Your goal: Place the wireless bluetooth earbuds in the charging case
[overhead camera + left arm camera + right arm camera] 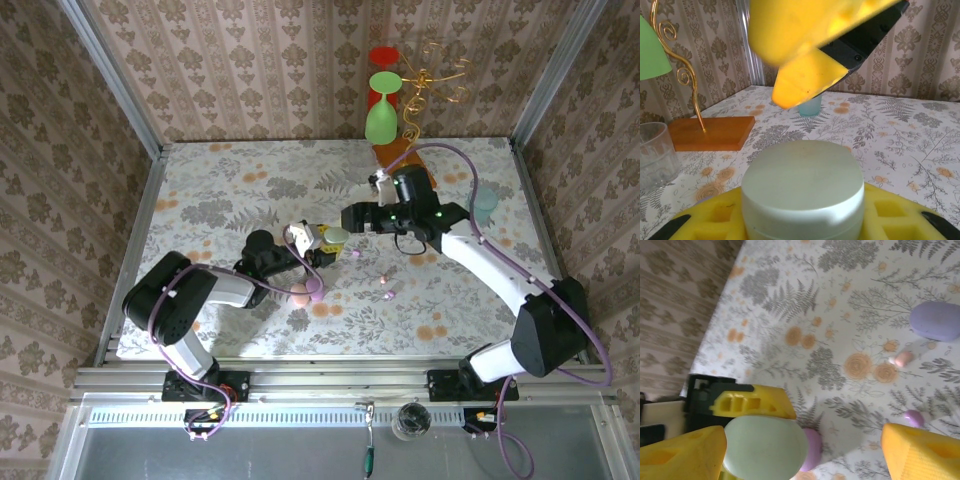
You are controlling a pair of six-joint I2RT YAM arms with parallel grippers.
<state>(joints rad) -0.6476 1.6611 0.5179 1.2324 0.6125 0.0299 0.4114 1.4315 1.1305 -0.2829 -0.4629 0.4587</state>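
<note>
We are counting four cases: a green case (335, 237), a peach case (299, 294), a lilac case (317, 289) and a blue-lavender case. We are finding three earbuds (381, 279). We are also tallying two goblets, a green goblet (380, 118) and a red goblet (383, 56), one stand (710, 132), one teal cup (484, 207) and two arms (500, 270).

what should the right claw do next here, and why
Probably ease the open right claw down onto the lid of the pale green case and pinch it, to open it. The left claw grips the case, its lid looks shut, the right claw's fingers hang apart from it, and the earbuds lie loose on the table.
</note>
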